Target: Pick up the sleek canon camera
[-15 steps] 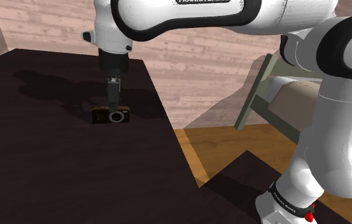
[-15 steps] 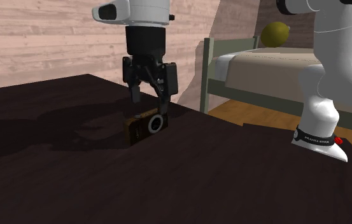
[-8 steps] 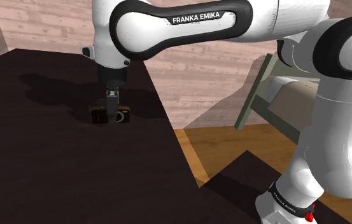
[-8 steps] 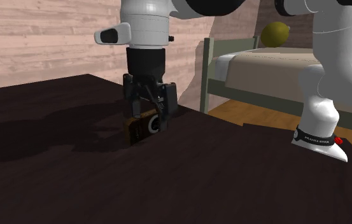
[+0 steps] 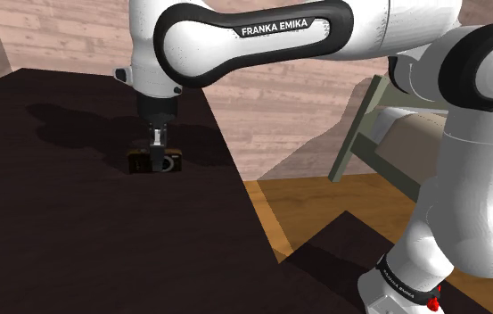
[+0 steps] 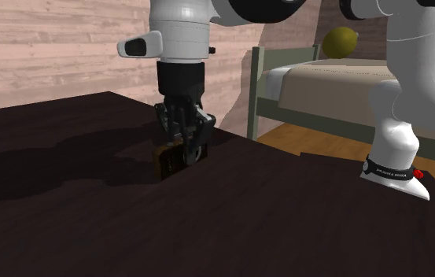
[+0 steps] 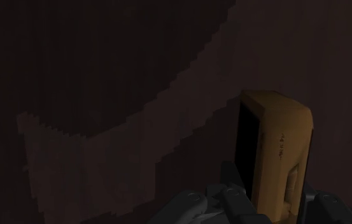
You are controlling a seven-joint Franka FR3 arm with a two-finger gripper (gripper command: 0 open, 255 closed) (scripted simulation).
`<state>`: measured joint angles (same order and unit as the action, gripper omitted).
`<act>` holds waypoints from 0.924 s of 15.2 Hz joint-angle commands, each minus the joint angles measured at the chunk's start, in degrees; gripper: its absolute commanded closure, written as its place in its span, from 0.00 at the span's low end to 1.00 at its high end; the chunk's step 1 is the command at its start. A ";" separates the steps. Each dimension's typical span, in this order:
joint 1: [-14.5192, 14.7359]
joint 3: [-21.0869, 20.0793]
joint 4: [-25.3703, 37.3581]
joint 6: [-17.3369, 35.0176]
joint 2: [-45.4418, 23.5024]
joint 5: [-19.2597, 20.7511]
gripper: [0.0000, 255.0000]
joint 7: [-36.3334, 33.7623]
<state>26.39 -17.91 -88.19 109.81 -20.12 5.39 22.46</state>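
Note:
A small tan-and-black camera point(image 5: 139, 163) stands on the dark table point(image 5: 66, 241), close to the table's edge on the shoulder view's right. My black gripper point(image 5: 157, 161) points straight down over it, fingers shut on the camera's body. In the second exterior view the gripper point(image 6: 185, 149) clasps the camera point(image 6: 163, 162), which still rests on the table point(image 6: 208, 228). In the wrist view the camera point(image 7: 276, 140) sits between the two fingers, with the gripper point(image 7: 268, 194) pressed against both its sides.
A bed with a green frame point(image 6: 286, 83) stands beyond the table, a yellow-green round thing point(image 6: 339, 41) on it. Wooden floor point(image 5: 316, 210) lies past the table edge. The arm's base point(image 6: 392, 169) stands at the second exterior view's right. A plank wall point(image 6: 50, 47) runs behind.
The gripper came down over the camera with its fingers apart, then they closed on the camera's sides. The camera stays in place on the table.

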 commanded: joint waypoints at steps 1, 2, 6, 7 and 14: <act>0.01 0.00 -0.03 -0.01 -0.05 0.00 1.00 0.01; 0.00 0.00 -0.02 -0.02 -0.04 0.00 1.00 0.02; 0.11 -0.07 2.13 -2.28 0.08 -0.08 1.00 0.06; 0.14 -0.09 2.82 -3.03 0.14 -0.11 1.00 0.08; 0.45 -0.21 8.26 -8.43 0.12 -0.17 1.00 0.15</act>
<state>26.70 -18.10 -81.04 102.24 -19.74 5.16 22.67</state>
